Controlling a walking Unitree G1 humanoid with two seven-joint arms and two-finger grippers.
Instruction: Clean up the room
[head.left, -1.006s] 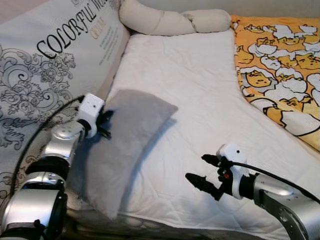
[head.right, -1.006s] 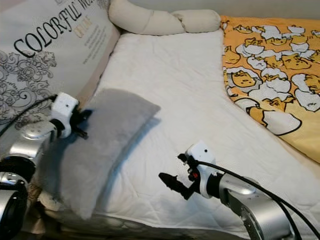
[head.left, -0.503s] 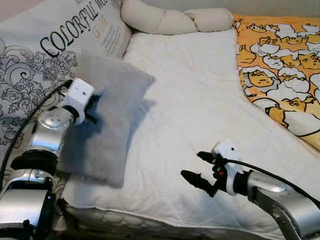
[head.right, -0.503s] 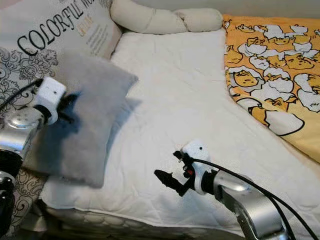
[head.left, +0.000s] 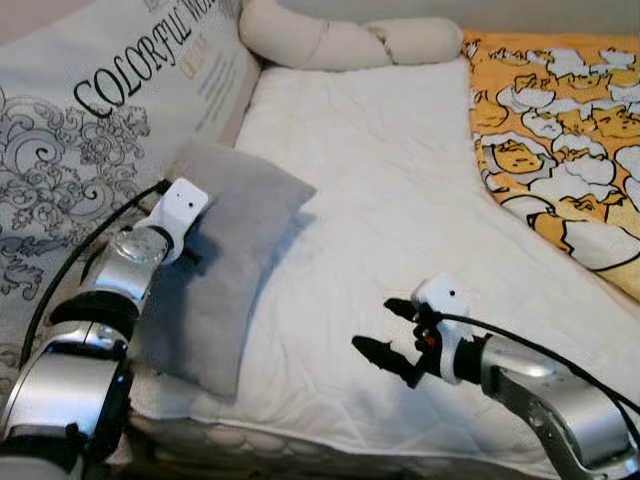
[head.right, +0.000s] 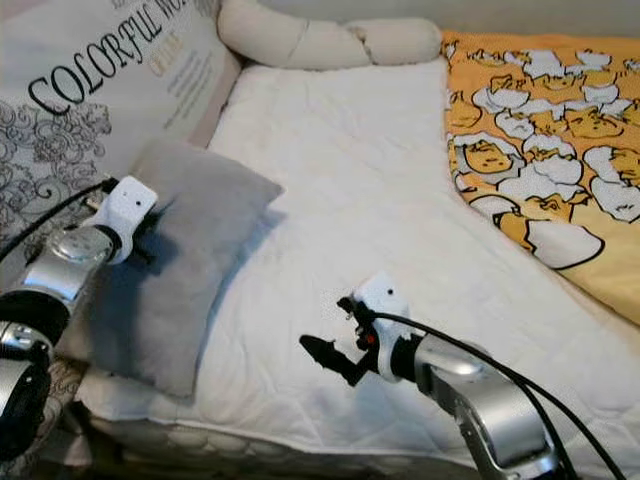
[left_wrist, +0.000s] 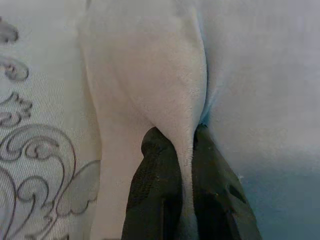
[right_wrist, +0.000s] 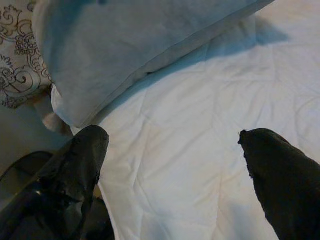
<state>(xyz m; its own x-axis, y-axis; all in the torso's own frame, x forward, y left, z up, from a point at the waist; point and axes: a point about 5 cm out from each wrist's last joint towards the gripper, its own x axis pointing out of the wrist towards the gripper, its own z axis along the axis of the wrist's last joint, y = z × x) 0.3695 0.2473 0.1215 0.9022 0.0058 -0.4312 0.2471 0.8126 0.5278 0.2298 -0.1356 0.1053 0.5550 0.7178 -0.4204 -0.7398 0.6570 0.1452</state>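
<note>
**Setting the pillow against the headboard**

White quilted mattress (head.left: 400, 200) fills the head views, with a printed headboard (head.left: 90, 130) along the robot's left, a cream bolster (head.left: 340, 42) at the far end and a yellow blanket (head.left: 560, 130) on the right. Left claw (head.left: 190, 248) pinches the grey pillow (head.left: 225, 260), which lies at the bed's left edge, its far corner touching the headboard. Right claw (head.left: 385, 335) hovers over bare mattress, fingers spread wide, holding nothing.

Left wrist view: both fingers (left_wrist: 155, 200) squeeze a thin fold of pillow, so the grip is shallow. Judged from this, move slowly; a jerk could pull the fabric free.

Right wrist view: the pillow's near corner (right_wrist: 75, 110) lies just inside the mattress edge. Best to slide it inward and seat it flat before letting go.
</note>
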